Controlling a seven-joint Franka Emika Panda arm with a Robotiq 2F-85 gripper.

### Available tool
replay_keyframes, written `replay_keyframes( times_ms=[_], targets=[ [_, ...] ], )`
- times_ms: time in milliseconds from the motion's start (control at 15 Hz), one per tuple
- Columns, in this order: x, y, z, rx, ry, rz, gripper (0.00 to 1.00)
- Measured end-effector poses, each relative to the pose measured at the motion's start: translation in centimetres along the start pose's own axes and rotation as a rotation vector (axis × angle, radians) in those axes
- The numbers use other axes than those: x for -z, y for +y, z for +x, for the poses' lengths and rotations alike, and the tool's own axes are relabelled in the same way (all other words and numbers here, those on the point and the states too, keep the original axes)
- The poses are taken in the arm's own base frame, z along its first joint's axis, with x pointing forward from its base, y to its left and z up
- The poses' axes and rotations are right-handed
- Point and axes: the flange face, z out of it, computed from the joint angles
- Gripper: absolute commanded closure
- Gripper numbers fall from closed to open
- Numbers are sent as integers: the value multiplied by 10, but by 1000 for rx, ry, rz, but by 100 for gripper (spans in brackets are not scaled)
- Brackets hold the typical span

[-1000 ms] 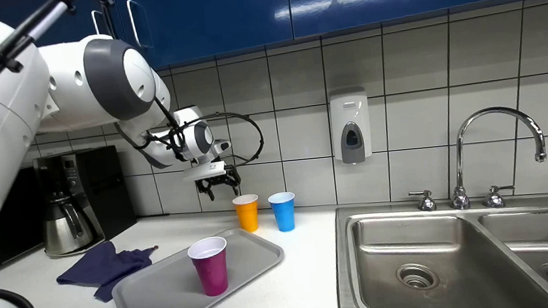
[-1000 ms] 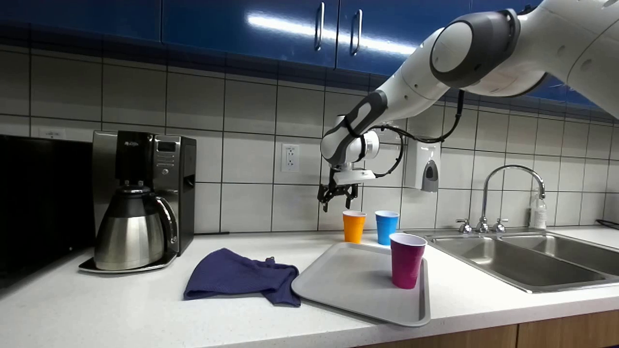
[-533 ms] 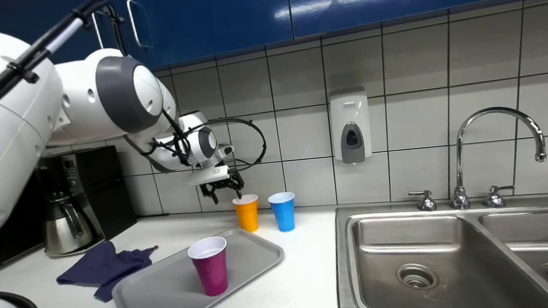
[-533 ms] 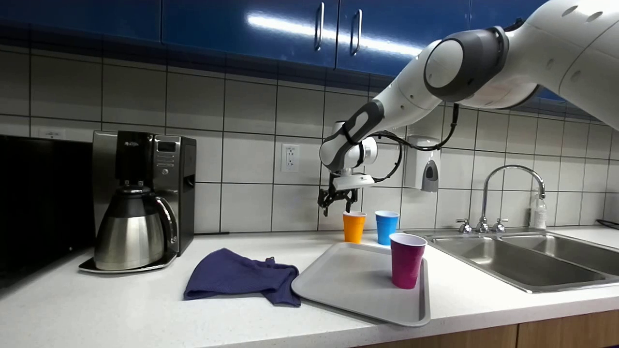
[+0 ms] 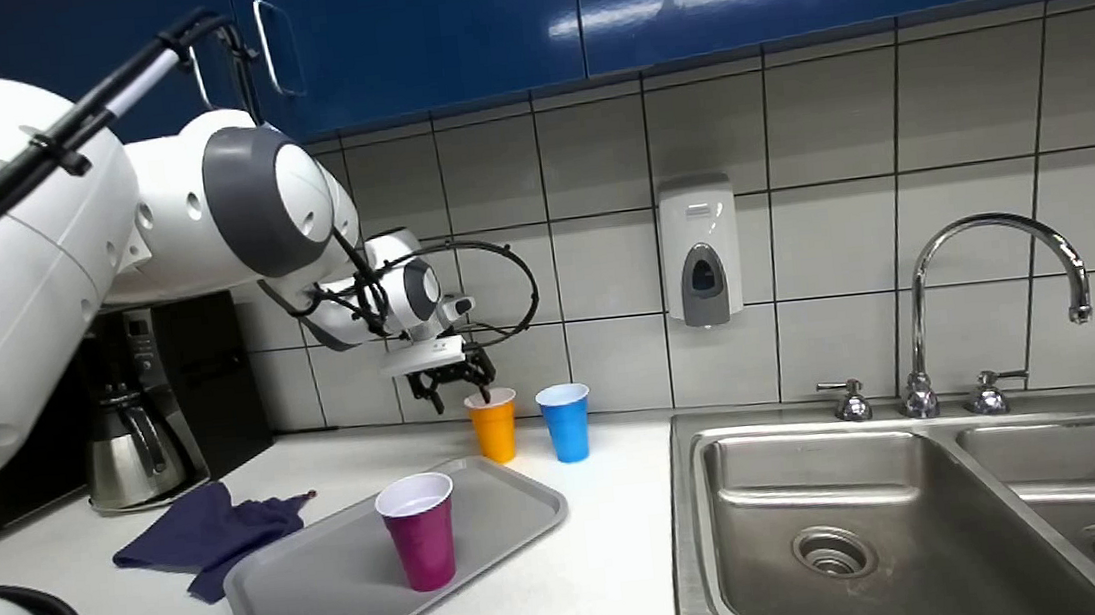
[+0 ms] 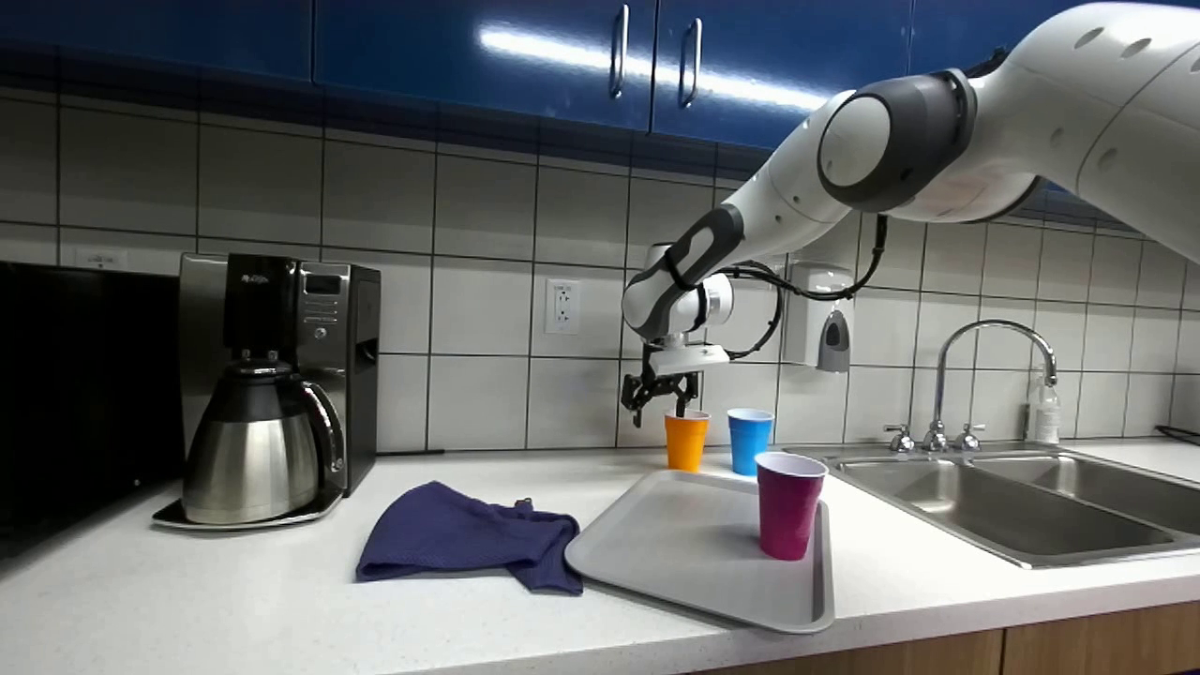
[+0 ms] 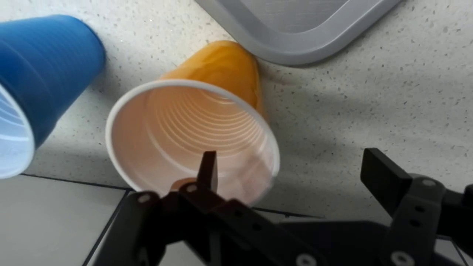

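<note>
My gripper (image 5: pixel 462 403) stands open with its fingers pointing down, close above the orange cup (image 6: pixel 686 442). In the wrist view one finger (image 7: pixel 209 168) overlaps the cup's white-lined mouth and appears over or just inside it. The opposite finger (image 7: pixel 386 181) is outside, over the counter, so the rim's edge lies between them. Nothing is gripped. The orange cup (image 7: pixel 227 62) is upright beside a corner of the grey tray (image 7: pixel 295 46). A blue cup (image 5: pixel 567 428) stands next to it. On the tray stands a purple-magenta cup (image 6: pixel 787 511), visible in both exterior views.
Behind the cups rises a tiled wall (image 5: pixel 613 361). A dark blue cloth (image 6: pixel 459 539) lies by the tray, near a coffee maker (image 6: pixel 281 375) with its steel jug. The double sink (image 5: pixel 816 483) and tap (image 5: pixel 920 312) are past the blue cup. Blue cabinets (image 5: pixel 421 38) hang above the arm.
The arm has come down in both exterior views, bringing the open gripper from above the orange cup to its rim, with a slight sideways shift. Cups, tray and cloth have not moved.
</note>
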Motion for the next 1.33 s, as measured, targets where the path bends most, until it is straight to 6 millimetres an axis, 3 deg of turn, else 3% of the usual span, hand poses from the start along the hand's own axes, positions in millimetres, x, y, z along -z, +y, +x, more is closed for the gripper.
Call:
replay_keyframes(
  times_ms=[200,267,400,933,1067,1333],
  targets=[
    [-5,1,-2,-3,-10,-3,0],
    [-6,2,-2,-5,-13,-4,25],
    [-6,3,-3,-11,-15,-6,32],
    [-5,6,-1,-26,-11,-11,95],
    [-4,9,-1,-30,-9,-16,100],
    [-2,16,1,-39,-3,-28,99]
  ],
)
